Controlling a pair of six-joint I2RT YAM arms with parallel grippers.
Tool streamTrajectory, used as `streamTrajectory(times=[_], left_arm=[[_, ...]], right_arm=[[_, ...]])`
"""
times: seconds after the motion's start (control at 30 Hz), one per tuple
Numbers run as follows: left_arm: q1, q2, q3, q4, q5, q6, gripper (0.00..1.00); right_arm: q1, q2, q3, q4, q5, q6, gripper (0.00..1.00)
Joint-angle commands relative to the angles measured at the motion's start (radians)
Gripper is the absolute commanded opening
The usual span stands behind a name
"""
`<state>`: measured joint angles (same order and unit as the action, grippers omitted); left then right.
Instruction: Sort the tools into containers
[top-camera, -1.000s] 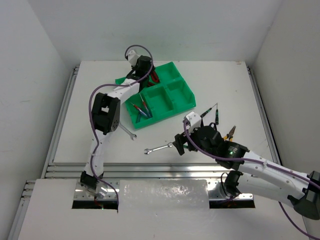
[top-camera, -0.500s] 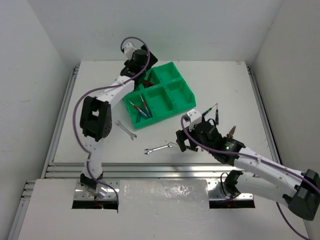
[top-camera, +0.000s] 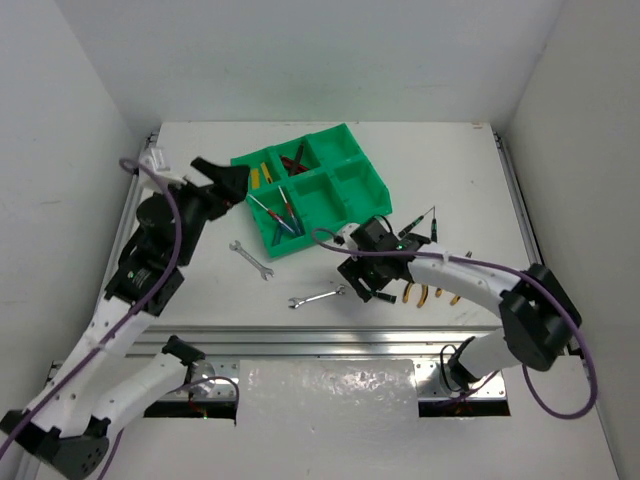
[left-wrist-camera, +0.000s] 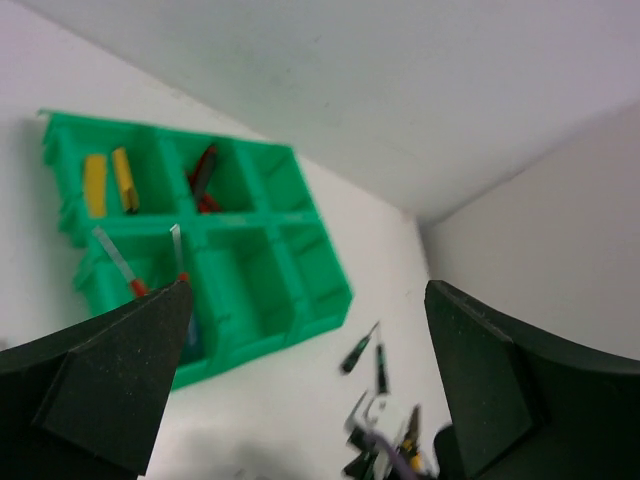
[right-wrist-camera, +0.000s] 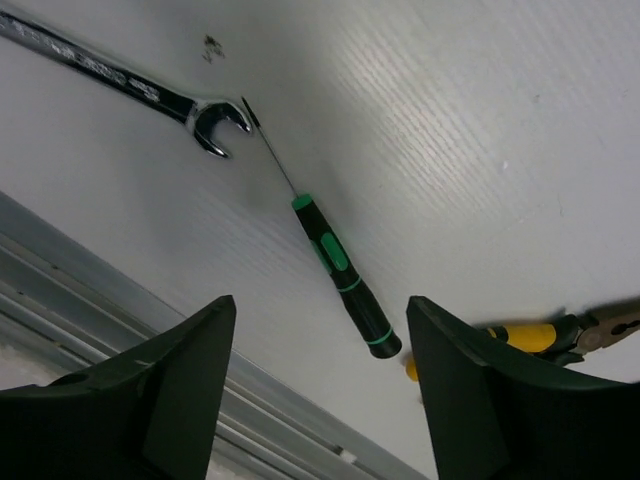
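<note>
The green tray (top-camera: 345, 205) of containers (left-wrist-camera: 250, 300) stands at the table's middle back. Its compartments hold yellow knives (left-wrist-camera: 108, 182), red-handled tools (left-wrist-camera: 203, 172) and screwdrivers (top-camera: 280, 215). My left gripper (top-camera: 232, 178) hangs open and empty just left of the tray. Two wrenches (top-camera: 252, 258) (top-camera: 318, 296) lie in front of the tray. My right gripper (top-camera: 365, 278) is open low over the table at the second wrench's head (right-wrist-camera: 222, 135). A green-and-black screwdriver (right-wrist-camera: 340, 270) lies between its fingers (right-wrist-camera: 165, 390), untouched. Yellow-handled pliers (top-camera: 425, 293) lie just to the right.
Two more dark screwdrivers (top-camera: 420, 222) (top-camera: 434, 236) lie on the table right of the tray. An aluminium rail (top-camera: 330, 340) runs along the table's near edge, close below the right gripper. White walls close in the table on the left, back and right.
My left arm has swung from above the tray's rear compartments out to the left, and its gripper has opened. The right arm has come down and its jaws have narrowed a little.
</note>
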<state>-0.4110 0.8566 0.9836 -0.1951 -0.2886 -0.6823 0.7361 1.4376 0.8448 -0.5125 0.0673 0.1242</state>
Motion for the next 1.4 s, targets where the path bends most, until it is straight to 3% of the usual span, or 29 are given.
streamTrajectory(times=[0.0, 0.13, 0.23, 0.27, 0.33, 0.4, 0.47, 0.53, 0.7, 0.83, 1.03, 1.23, 1.37], left_arm=[[0.005, -0.062, -0.086, -0.145, 0.042, 0.067, 1.0], [0.005, -0.123, -0.062, -0.334, -0.007, 0.139, 1.0], [0.005, -0.174, -0.06, -0.386, -0.035, 0.197, 1.0], [0.003, -0.188, -0.059, -0.395, -0.037, 0.225, 1.0], [0.005, -0.202, -0.078, -0.399, -0.037, 0.259, 1.0], [0.005, -0.206, -0.101, -0.399, -0.075, 0.282, 1.0], [0.005, -0.206, -0.141, -0.388, -0.084, 0.283, 1.0], [0.005, -0.194, -0.142, -0.377, -0.051, 0.286, 1.0], [0.008, -0.202, -0.148, -0.372, -0.057, 0.283, 1.0], [0.011, -0.232, -0.16, -0.368, -0.073, 0.277, 1.0], [0.017, -0.241, -0.168, -0.365, -0.077, 0.274, 1.0], [0.021, -0.241, -0.166, -0.362, -0.06, 0.28, 1.0], [0.028, -0.264, -0.172, -0.357, -0.06, 0.282, 1.0]], right_arm=[[-0.007, 0.105, 0.059, -0.098, -0.008, -0.104, 0.68], [-0.007, 0.196, 0.051, -0.089, -0.021, -0.103, 0.53], [-0.009, 0.25, 0.05, -0.084, -0.015, -0.106, 0.42], [-0.007, 0.259, 0.05, -0.078, -0.011, -0.106, 0.42], [-0.007, 0.276, 0.06, -0.098, -0.035, -0.109, 0.23], [-0.007, 0.271, 0.065, -0.104, -0.043, -0.112, 0.13], [-0.007, 0.247, 0.042, -0.097, -0.025, -0.112, 0.1], [-0.004, 0.227, 0.037, -0.122, -0.021, -0.103, 0.01], [0.02, 0.042, 0.066, -0.164, -0.017, -0.061, 0.0], [0.011, -0.037, 0.109, -0.008, -0.033, -0.089, 0.0], [-0.021, 0.211, 0.375, 0.175, 0.1, -0.259, 0.0], [-0.087, 0.482, 0.657, 0.163, 0.075, -0.336, 0.0], [-0.119, 0.613, 0.851, 0.114, 0.066, -0.365, 0.08]])
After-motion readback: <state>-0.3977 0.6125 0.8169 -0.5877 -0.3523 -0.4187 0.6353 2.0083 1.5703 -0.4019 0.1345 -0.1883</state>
